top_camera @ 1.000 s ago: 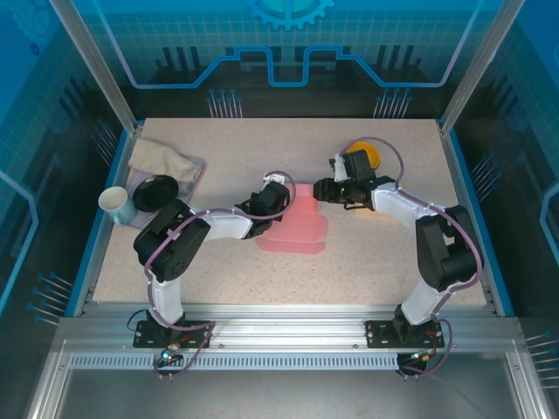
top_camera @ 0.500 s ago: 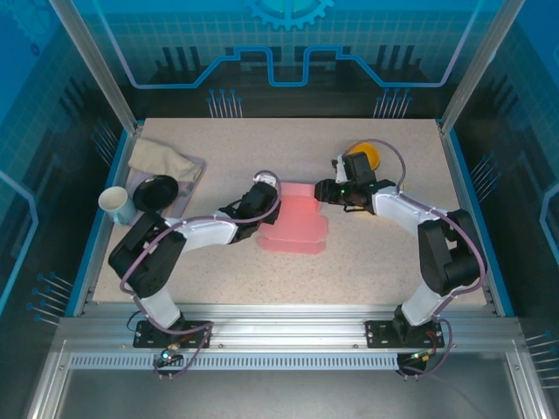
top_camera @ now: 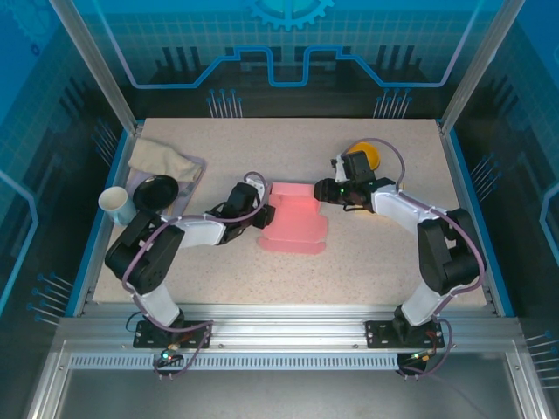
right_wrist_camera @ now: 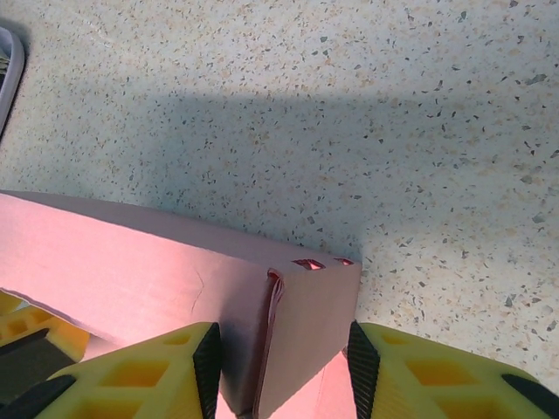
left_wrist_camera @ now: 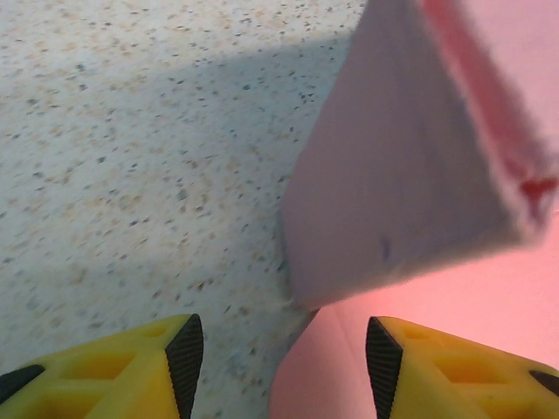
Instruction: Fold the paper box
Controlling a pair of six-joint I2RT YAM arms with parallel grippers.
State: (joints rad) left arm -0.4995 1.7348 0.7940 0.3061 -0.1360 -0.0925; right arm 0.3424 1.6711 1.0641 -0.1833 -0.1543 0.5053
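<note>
Left fingers (left_wrist_camera: 179, 367) apart, empty, beside pink paper box (left_wrist_camera: 410, 175); right fingers (right_wrist_camera: 205, 371) clamp box corner.

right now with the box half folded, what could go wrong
1. The left fingers stand open, short of the raised wall, so the right fingers alone pinch the paper box at one corner. That wall may sag or spring flat.
2. A pull from that single pinch could drag the light box across the table or crease the corner by its slots.
</note>
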